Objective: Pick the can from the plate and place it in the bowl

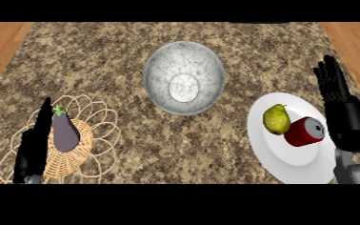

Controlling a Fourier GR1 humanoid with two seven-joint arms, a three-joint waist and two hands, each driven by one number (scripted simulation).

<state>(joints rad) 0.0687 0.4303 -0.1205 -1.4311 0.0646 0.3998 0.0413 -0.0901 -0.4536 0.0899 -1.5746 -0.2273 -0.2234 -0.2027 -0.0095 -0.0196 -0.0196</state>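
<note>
A red can (pixel 305 131) with a silver top lies on its side on the white plate (pixel 285 159) at the lower right. A yellow-green pear (pixel 276 119) sits on the same plate, touching the can's left side. The grey speckled bowl (pixel 184 77) stands at the counter's middle with nothing in it. My right hand (pixel 336 97) is at the right edge, just right of the can, fingers straight and pointing up, holding nothing. My left hand (pixel 34 145) shows at the lower left, fingers straight, beside a wicker basket.
A wicker basket (pixel 91 150) at the lower left holds a purple eggplant (pixel 65 131). The counter top is brown speckled stone (pixel 105 62), with wooden strips at the far left and right.
</note>
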